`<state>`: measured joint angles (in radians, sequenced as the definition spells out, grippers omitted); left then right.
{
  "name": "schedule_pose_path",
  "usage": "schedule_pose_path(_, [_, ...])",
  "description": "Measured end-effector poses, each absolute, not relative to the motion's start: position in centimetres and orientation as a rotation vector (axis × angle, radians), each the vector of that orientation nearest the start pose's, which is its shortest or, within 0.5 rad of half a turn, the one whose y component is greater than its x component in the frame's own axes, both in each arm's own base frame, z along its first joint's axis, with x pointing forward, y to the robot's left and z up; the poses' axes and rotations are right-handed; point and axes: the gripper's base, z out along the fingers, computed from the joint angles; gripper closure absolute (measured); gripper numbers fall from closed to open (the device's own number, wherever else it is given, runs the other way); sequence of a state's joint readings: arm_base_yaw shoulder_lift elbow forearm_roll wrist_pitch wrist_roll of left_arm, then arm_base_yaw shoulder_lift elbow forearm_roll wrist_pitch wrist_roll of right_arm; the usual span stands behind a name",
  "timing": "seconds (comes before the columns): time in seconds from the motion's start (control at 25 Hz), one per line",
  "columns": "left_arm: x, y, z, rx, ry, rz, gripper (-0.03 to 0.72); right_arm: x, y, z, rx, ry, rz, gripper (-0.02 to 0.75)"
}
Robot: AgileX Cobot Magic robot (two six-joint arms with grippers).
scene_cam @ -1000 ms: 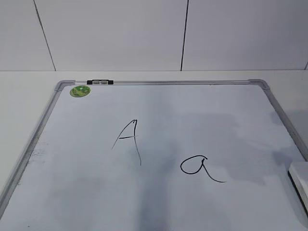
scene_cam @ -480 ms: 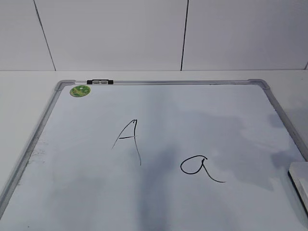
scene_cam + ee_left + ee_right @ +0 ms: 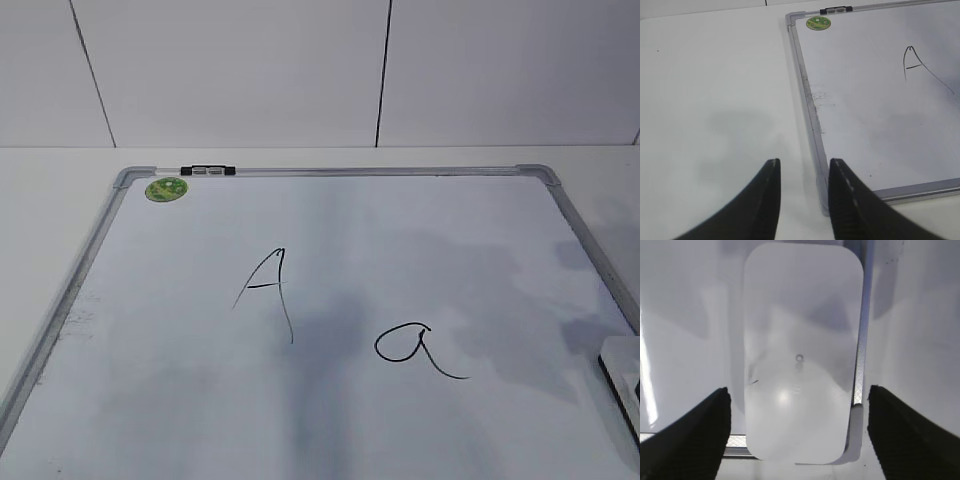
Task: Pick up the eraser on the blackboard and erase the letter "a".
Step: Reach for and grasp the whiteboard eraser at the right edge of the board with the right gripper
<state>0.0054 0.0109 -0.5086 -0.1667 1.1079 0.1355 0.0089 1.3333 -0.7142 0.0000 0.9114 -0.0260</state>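
So the blackboard (image 3: 330, 250) is really a white dry-erase board with a grey metal frame, lying flat on a plain white table (image 3: 60, 190). Behind it there's a white panelled wall (image 3: 230, 70) with dark vertical seams. There's a round green sticker (image 3: 166, 189) in the far-left corner and a little black-and-grey clip (image 3: 207, 171) on the top rail right next to it. Soft grey shadows fall across the board's middle and right side.

A tall capital "A" (image 3: 268, 290) sits near the centre, and the letter "a" (image 3: 410, 348) is to its right, a bit nearer the camera, fully intact.

The eraser (image 3: 802, 350) sits at the board's right edge, up against the frame, just peeking in on the exterior view. The right gripper (image 3: 800, 430) hangs directly above it, jaws spread wide on either side, not touching it.

The left gripper (image 3: 802, 172) hovers over the table by the board's near-left corner, jaws a little apart, holding nothing.
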Motion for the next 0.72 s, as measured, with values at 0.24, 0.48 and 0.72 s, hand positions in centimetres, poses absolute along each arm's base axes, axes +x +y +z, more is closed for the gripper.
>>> schedule_pose_path(0.24, [-0.7, -1.4, 27.7, 0.148, 2.079, -0.115, 0.444, 21.5, 0.2, 20.0, -0.053, 3.034, -0.001, 0.058])
schedule_pose_path(0.48, [-0.7, -1.4, 27.7, 0.148, 2.079, -0.115, 0.443, 22.1, 0.2, 19.9, -0.052, 2.989, -0.002, 0.059])
schedule_pose_path(0.72, [-0.7, -1.4, 27.7, 0.148, 2.079, -0.115, 0.444, 22.5, 0.2, 19.3, -0.052, 3.003, -0.002, 0.059])
